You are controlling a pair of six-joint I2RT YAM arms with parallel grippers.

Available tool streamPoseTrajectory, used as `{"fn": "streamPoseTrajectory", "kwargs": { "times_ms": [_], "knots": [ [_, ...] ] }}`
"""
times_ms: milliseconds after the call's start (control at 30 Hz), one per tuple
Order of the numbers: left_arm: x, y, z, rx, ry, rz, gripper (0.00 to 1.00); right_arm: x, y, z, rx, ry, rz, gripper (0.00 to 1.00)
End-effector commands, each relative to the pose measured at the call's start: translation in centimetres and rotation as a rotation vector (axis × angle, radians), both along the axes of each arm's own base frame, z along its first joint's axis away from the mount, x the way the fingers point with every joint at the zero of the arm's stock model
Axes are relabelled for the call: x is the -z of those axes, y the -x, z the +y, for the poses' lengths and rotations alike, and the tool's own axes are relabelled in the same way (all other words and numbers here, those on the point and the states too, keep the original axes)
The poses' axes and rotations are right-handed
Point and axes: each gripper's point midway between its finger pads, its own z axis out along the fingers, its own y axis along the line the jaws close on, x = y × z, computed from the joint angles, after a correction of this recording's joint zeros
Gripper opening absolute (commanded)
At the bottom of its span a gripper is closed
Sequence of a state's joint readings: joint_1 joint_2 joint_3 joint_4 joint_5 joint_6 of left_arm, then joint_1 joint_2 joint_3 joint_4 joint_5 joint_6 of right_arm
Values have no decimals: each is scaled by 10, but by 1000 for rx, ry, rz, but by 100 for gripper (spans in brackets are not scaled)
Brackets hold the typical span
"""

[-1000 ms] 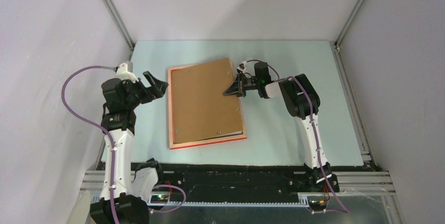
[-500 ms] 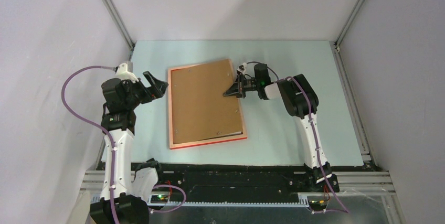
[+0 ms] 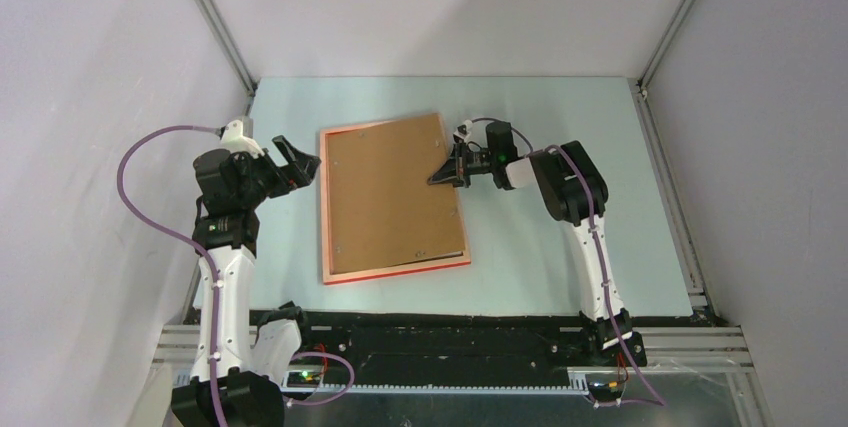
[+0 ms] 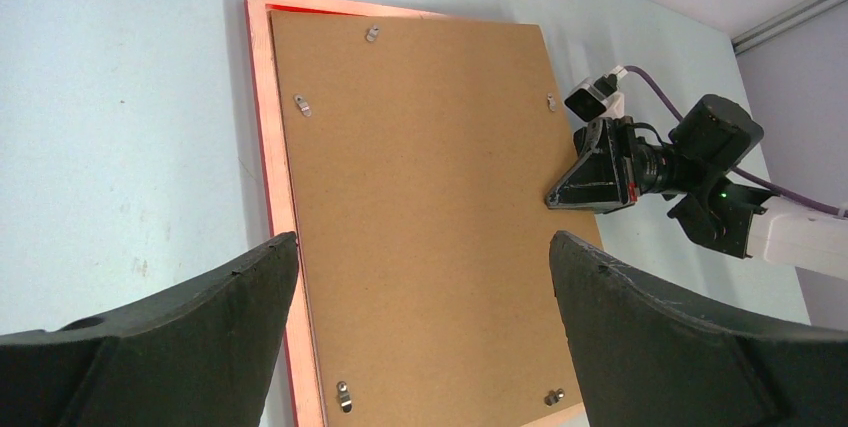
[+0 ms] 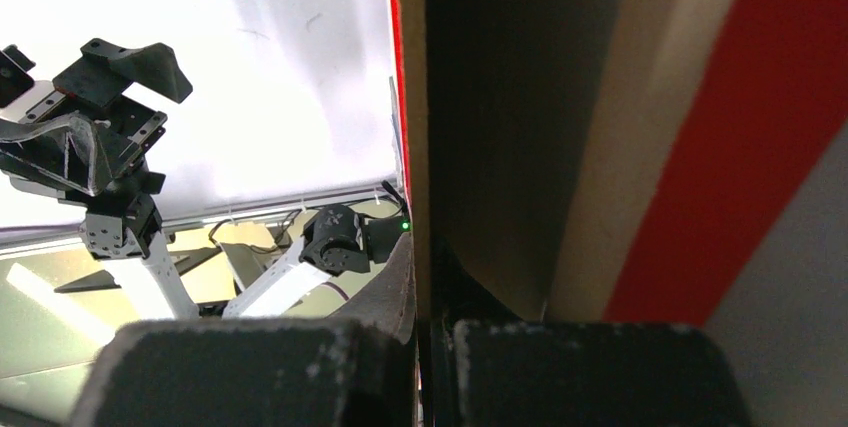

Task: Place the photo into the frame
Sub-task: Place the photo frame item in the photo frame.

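Backing board (image 3: pixel 390 192) is sitting slightly askew on the back of the frame (image 3: pixel 326 207), which is lying face down in the middle of the pale blue table (image 3: pixel 560 107). The right gripper (image 3: pixel 437 177) is pinching the board's right edge between closed fingers. The left gripper (image 3: pixel 305 165) is hovering just beside the frame's left rail, its fingers spread wide and holding nothing.
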State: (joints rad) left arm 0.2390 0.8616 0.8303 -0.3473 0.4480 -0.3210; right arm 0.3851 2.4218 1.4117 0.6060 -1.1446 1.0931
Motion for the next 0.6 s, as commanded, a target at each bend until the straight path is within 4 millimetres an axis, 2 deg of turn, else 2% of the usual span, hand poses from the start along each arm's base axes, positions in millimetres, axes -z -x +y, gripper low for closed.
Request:
{"fn": "streamPoseTrajectory", "kwargs": {
  "times_ms": [0,567],
  "knots": [
    [-3,0,4,-4,-26,-31,100,-25,-9,-8,7,-16,-66,0],
    [-3,1,5,-9,-30,-35,100,-46,-6,3,1,-84,-30,0]
  ]
}}
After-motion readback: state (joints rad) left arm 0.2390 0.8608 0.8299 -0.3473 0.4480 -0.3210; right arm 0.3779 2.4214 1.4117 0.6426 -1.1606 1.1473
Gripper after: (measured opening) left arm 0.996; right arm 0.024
